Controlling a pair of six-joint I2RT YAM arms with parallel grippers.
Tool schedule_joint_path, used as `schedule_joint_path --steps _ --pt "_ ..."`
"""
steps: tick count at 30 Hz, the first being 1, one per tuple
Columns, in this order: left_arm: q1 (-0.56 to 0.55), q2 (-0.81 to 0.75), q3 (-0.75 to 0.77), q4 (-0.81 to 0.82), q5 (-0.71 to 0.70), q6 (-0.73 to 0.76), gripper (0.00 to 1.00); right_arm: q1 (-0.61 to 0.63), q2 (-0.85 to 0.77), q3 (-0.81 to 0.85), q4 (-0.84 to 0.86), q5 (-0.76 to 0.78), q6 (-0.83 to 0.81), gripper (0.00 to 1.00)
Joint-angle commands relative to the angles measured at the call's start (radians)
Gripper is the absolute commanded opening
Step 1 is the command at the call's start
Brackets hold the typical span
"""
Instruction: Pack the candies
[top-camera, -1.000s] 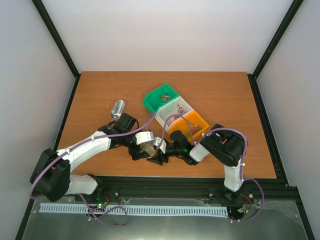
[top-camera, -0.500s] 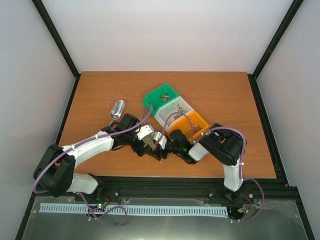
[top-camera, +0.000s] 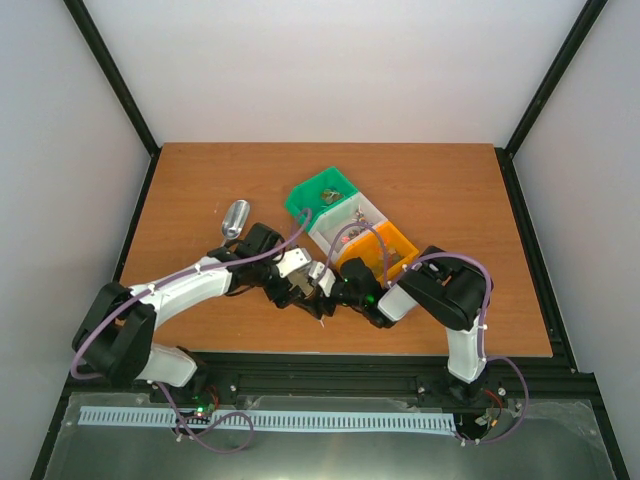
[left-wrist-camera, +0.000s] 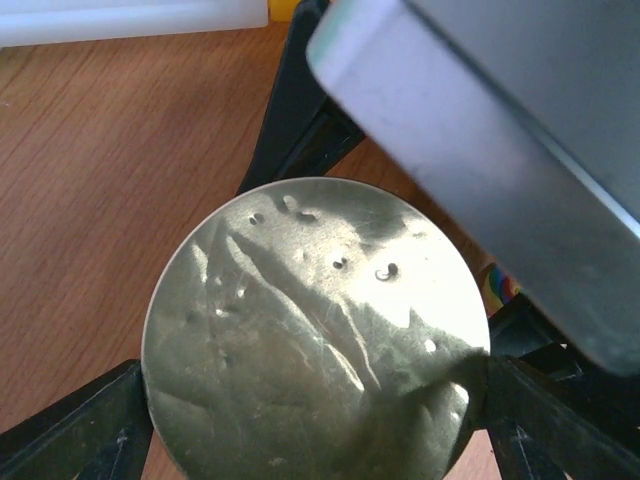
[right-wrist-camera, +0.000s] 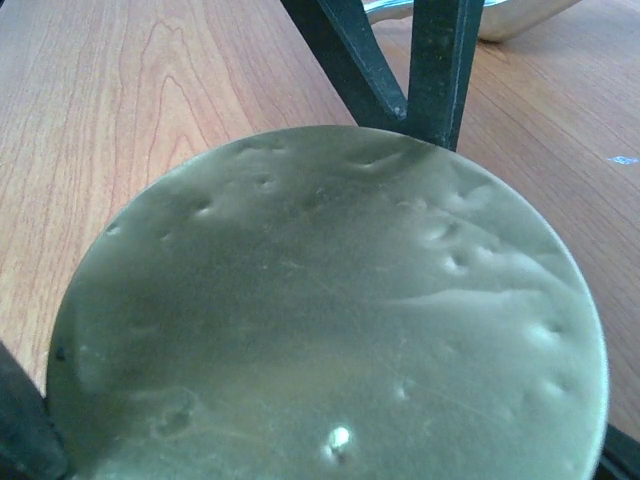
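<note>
Near the counter's six o'clock edge, the left tool is tightening onto the gold-lidded jar the right tool is clamping wide, readying it for candies.

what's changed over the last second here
The left pincer slid slightly away from the bases, closing in on the right pincer, and now straddles the jar's gold lid; whether it grips yet is unclear. The right pincer turned and shifted slightly away from the bases too; the bins and scoop stayed put.
</note>
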Motion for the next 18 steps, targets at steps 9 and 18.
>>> schedule_joint_path --steps 9,18 --pt "-0.018 0.064 0.027 -0.103 0.123 0.293 0.79 0.01 0.014 -0.06 -0.107 -0.146 -0.066 0.43" --pt "-0.011 0.065 0.043 -0.158 0.133 0.46 0.81 0.007 -0.013 -0.071 -0.164 -0.218 -0.152 0.42"
